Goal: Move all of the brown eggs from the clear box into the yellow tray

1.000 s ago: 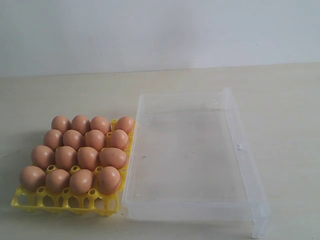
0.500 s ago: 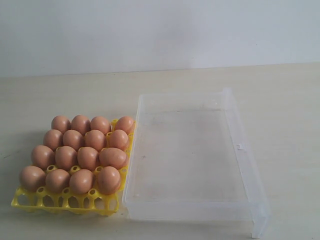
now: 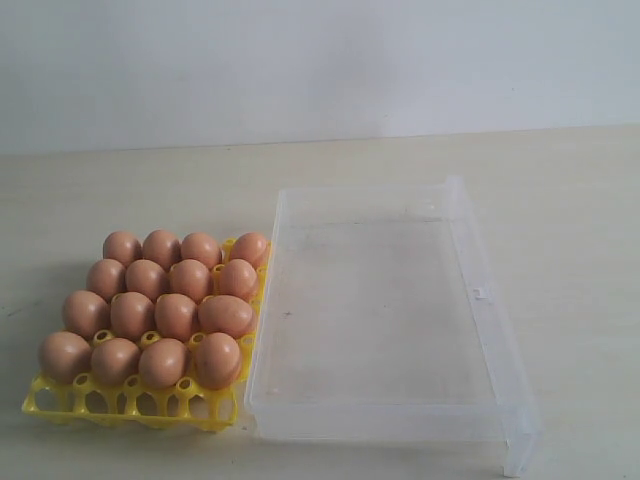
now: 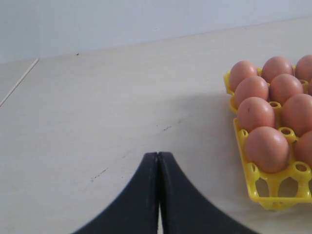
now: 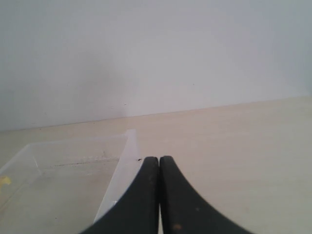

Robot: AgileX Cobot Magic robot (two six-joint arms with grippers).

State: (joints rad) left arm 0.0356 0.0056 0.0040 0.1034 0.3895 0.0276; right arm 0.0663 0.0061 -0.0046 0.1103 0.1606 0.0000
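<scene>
Several brown eggs fill the rear rows of the yellow tray on the left of the table; its front row of cups is bare. The clear box stands right beside the tray and holds no eggs. Neither gripper shows in the exterior view. My left gripper is shut and holds nothing, over bare table to the side of the tray and its eggs. My right gripper is also shut on nothing, by the clear box's rim.
The pale wooden table runs back to a plain white wall. A seam in the tabletop shows in the left wrist view.
</scene>
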